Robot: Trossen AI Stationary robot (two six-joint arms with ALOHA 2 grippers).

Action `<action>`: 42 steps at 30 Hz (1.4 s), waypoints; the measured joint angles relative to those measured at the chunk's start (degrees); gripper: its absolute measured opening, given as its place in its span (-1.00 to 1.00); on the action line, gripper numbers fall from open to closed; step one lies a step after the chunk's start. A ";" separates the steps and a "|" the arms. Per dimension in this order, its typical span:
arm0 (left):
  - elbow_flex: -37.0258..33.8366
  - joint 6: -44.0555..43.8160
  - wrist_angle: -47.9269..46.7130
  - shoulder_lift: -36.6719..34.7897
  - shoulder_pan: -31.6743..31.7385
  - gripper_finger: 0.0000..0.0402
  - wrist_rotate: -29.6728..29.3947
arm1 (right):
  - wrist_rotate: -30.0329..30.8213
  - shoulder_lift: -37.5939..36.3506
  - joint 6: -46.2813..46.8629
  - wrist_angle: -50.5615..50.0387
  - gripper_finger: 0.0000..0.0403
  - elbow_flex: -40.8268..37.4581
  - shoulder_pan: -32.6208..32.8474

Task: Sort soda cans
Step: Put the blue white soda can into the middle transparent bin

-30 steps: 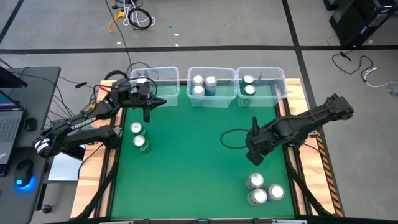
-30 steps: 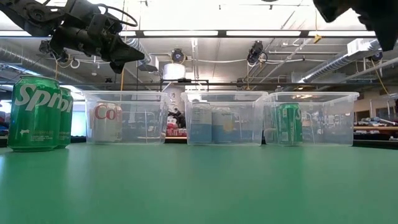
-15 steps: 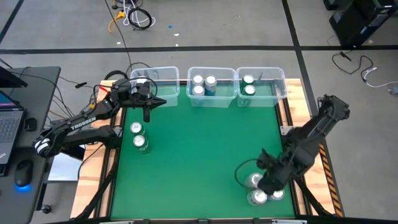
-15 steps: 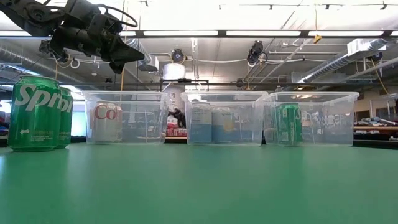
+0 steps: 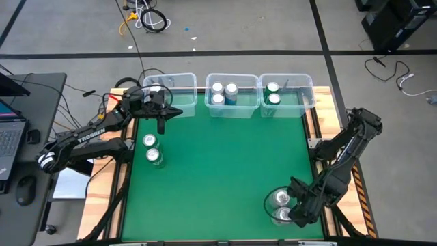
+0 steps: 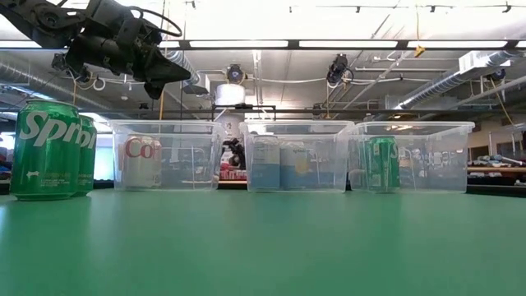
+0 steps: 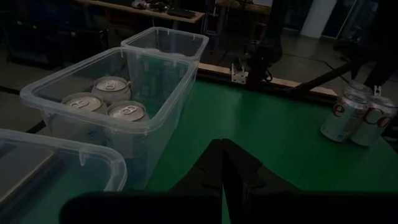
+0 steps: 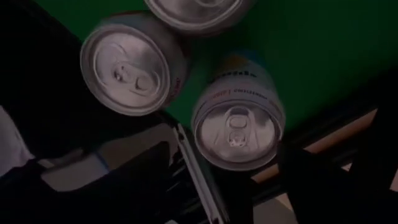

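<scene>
We see the right gripper (image 5: 292, 213) spread above the cans (image 5: 280, 199) at the table's (image 5: 218, 171) near right corner, and the left gripper (image 5: 162, 127), pressed together, near the bins (image 5: 184, 83).

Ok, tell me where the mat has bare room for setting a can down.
The green mat lies bare across its middle, between the two green cans at the left edge and the right gripper. It is crowded at the near right corner cans and along the far bins.

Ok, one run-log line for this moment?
left gripper: shut, by left bin | right gripper: open over soda cans, none held
</scene>
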 joint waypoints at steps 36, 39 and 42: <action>1.42 -0.52 -2.83 -0.02 0.00 -0.98 -0.02 | -6.60 10.03 -12.71 -5.41 0.37 -0.02 0.53; 2.69 -1.54 -3.05 -0.04 0.00 -0.98 -0.02 | -7.80 6.62 -10.50 -8.41 0.37 -0.02 0.09; 3.82 -1.55 -3.25 -0.04 0.00 -0.98 -0.01 | -9.20 2.77 -7.36 -11.74 0.37 -0.02 -0.61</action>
